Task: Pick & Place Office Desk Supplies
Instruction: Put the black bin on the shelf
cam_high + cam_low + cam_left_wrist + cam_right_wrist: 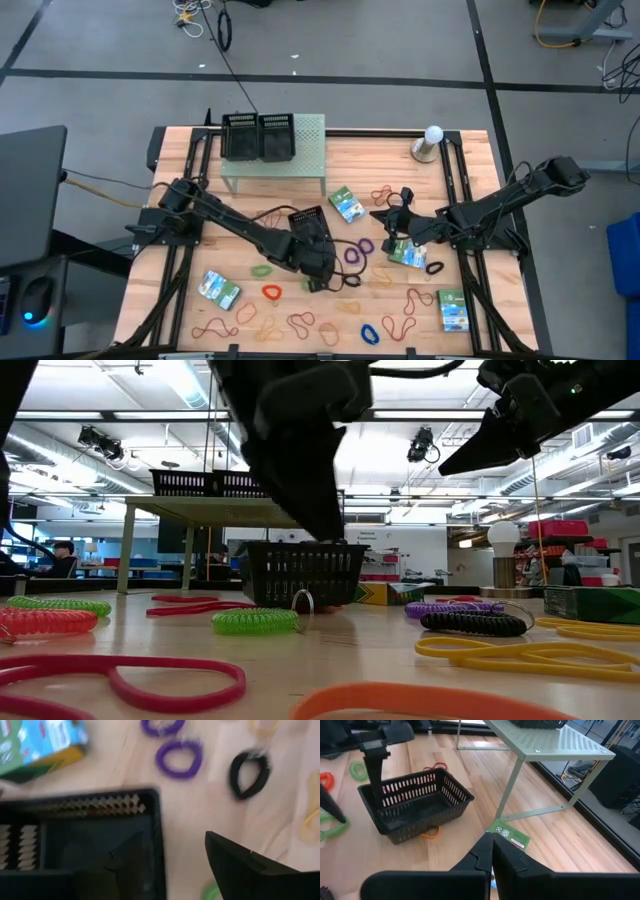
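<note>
A black mesh tray (308, 222) (415, 805) stands on its bottom mid-table. My left gripper (318, 248) (180, 870) is open at the tray's near end, pointing steeply down. One finger (375, 765) is inside the tray and the other (330, 805) outside its wall (159, 835); no touch shows. Rubber bands lie flat around it, among them purple (355, 250), green (262, 268) and red (272, 292). Green-white-blue packets (345, 203) (218, 290) (453, 310) lie flat too. My right gripper (393, 215) (491, 852) hovers shut over the table's right half, with nothing in it.
A pale-green perforated shelf (300, 165) stands at the far middle with two black trays (258, 137) on top. A light bulb on a stand (430, 142) is at the far right. Cables and another packet (408, 255) lie near the right arm.
</note>
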Controlling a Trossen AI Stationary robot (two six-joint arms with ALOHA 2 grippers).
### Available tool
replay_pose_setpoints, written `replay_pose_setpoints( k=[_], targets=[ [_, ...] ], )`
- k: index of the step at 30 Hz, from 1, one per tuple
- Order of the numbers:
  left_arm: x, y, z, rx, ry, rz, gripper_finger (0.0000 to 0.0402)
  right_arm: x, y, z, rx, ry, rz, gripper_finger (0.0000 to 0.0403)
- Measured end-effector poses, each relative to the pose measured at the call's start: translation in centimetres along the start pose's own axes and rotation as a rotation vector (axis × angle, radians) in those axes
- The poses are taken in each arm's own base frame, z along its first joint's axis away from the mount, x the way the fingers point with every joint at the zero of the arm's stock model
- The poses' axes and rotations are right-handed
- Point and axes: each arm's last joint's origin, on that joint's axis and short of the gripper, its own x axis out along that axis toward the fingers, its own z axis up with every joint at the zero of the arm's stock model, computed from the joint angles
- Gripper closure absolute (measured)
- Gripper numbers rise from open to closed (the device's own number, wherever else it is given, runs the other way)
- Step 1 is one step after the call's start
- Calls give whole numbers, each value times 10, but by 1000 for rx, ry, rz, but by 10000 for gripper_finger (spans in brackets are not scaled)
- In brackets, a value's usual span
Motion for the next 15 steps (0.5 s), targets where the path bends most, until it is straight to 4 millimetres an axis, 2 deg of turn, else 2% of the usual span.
replay_pose_setpoints(
  k=[9, 15],
  targets=[
    [2, -1, -4, 7, 11, 37, 246, 0, 0, 0, -2, -1, 0, 392],
    [2, -2, -6, 0, 19, 41, 242, 0, 0, 0, 0, -4, 1, 392]
  ],
)
